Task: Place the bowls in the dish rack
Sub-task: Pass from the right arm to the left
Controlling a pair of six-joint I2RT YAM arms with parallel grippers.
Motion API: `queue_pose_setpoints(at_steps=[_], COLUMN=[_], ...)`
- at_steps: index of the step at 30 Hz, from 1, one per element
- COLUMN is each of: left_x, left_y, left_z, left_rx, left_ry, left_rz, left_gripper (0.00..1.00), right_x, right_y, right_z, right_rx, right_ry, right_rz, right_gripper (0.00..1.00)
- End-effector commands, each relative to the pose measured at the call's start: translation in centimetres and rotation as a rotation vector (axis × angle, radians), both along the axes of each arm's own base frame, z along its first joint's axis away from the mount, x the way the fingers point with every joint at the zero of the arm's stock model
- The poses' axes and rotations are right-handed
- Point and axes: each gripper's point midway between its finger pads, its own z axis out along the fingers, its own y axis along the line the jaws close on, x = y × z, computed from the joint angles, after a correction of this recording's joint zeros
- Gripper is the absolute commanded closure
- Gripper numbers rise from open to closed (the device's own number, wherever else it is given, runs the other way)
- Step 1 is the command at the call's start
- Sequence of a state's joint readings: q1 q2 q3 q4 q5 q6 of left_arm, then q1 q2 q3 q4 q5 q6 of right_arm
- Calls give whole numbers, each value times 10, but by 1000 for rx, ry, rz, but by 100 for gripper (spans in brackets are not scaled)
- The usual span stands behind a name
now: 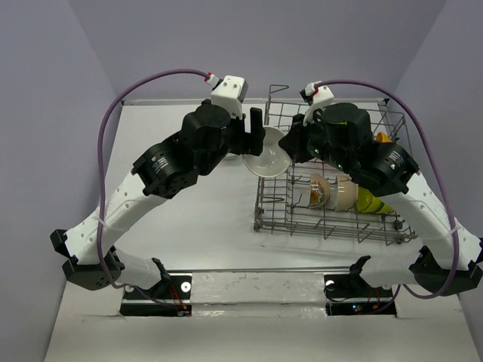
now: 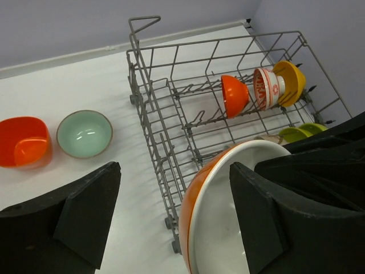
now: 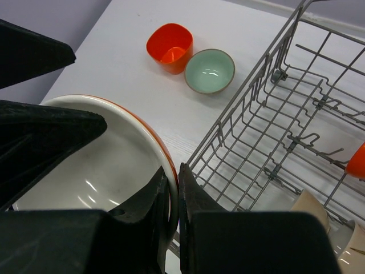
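A bowl (image 1: 266,153), white inside and orange outside, hangs between both grippers by the left edge of the dish rack (image 1: 332,230). My right gripper (image 3: 174,171) is shut on this bowl's (image 3: 97,165) rim, one finger inside and one outside. My left gripper (image 2: 174,168) stands open around the same bowl (image 2: 219,228). Its right finger (image 2: 256,217) is inside the bowl and its left finger (image 2: 85,211) stands well away from it. The dish rack (image 2: 171,74) holds an orange-red bowl (image 2: 234,94), a white bowl with red pattern (image 2: 268,87), a yellow bowl (image 2: 290,80) and a lime green bowl (image 2: 299,132).
On the table left of the rack stand a red-orange bowl (image 2: 23,141) and a pale teal bowl (image 2: 84,133), side by side; the right wrist view shows the red-orange bowl (image 3: 169,47) and teal bowl (image 3: 210,70) too. The rack's tall wire side (image 3: 251,97) rises right beside the held bowl.
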State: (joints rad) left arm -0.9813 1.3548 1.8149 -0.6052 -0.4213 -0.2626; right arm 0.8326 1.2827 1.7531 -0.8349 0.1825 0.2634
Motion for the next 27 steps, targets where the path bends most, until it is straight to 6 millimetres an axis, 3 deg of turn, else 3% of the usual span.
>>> queue_pose_setpoints(at_steps=[1,7,15,27], left_x=[-12,-14,-16,-15], left_y=[-3,-3,5,-2], left_z=[11,3,-3,-15], left_rx=[-88,-88,-67,-41], left_ry=[9,25,41,59], left_rz=[-65,-69,-49,-64], left_gripper=[15,20,37,65], right_x=[-5,1,8,12], right_y=[-1,-2,-3,-3], right_z=[42,37,31,23], right_rx=[101,79,49,24], right_ry=[-88,-91,-93,-88], right_rz=[17,-3,-33,-42], right_gripper=[99,99,99,99])
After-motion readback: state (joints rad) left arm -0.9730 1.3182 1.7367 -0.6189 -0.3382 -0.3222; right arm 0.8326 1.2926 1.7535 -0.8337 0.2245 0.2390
